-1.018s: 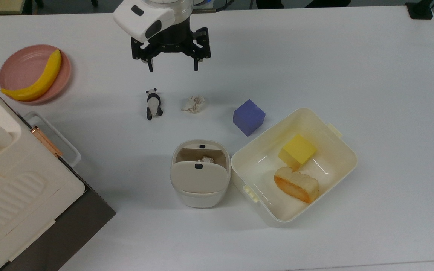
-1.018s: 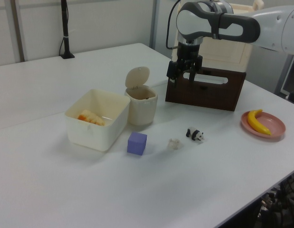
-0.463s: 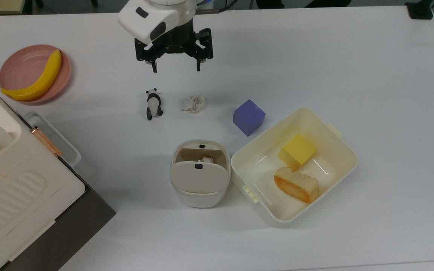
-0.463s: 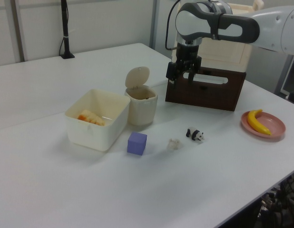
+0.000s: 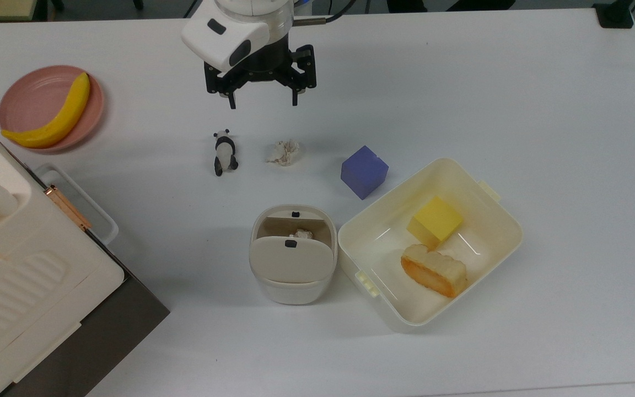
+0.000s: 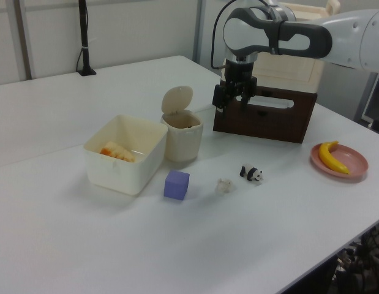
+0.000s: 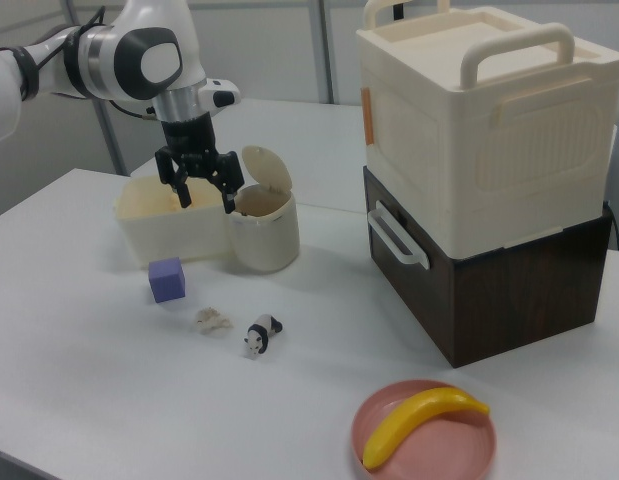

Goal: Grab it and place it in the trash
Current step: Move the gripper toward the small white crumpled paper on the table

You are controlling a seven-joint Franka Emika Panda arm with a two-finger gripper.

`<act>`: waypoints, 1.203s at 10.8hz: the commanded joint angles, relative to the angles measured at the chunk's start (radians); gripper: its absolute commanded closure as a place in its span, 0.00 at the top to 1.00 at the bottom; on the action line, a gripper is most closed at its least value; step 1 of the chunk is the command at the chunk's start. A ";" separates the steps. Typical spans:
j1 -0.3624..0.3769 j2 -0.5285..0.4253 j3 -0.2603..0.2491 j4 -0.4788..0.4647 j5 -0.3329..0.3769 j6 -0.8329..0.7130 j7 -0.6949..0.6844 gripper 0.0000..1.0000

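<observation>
Two fingers spread wide on the gripper (image 5: 263,103), nothing between them; it hangs above the table (image 5: 516,82), upper centre of the top view, pointing down. In the right view the gripper (image 7: 208,199) is upper left, in front of the tub and bin. In the left view the gripper (image 6: 226,107) sits upper centre, against the dark box.

Wad (image 5: 283,152) lies on the table just below the gripper in the top view, well clear of the fingertips. Panda (image 5: 224,153) is near it on the top view's left, cube (image 5: 364,171) on the top view's right. Right view: wad (image 7: 213,320) lower left, between cube (image 7: 166,279) and panda (image 7: 259,335). Left view: wad (image 6: 225,185) centre, between cube (image 6: 176,184) and panda (image 6: 251,174).

Bin (image 5: 293,255) is lower centre in the top view, flap up, another pale wad showing inside. Tub (image 5: 494,220) touches or nearly touches it on the top view's right, holding a yellow block (image 5: 436,219) and bread (image 5: 434,269).

Plate (image 5: 25,94) with banana (image 5: 55,116) at the top view's upper left. Stacked boxes (image 5: 14,275) lower left.
</observation>
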 commanded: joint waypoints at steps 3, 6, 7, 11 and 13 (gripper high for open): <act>0.033 -0.015 -0.002 -0.057 0.011 -0.023 -0.048 0.95; 0.039 0.007 -0.002 -0.071 0.000 -0.023 -0.070 0.94; 0.046 0.007 -0.002 -0.088 -0.018 -0.023 -0.073 0.94; 0.076 0.030 -0.002 -0.148 -0.080 -0.014 -0.105 0.93; 0.079 0.060 -0.002 -0.171 -0.116 -0.012 -0.113 0.93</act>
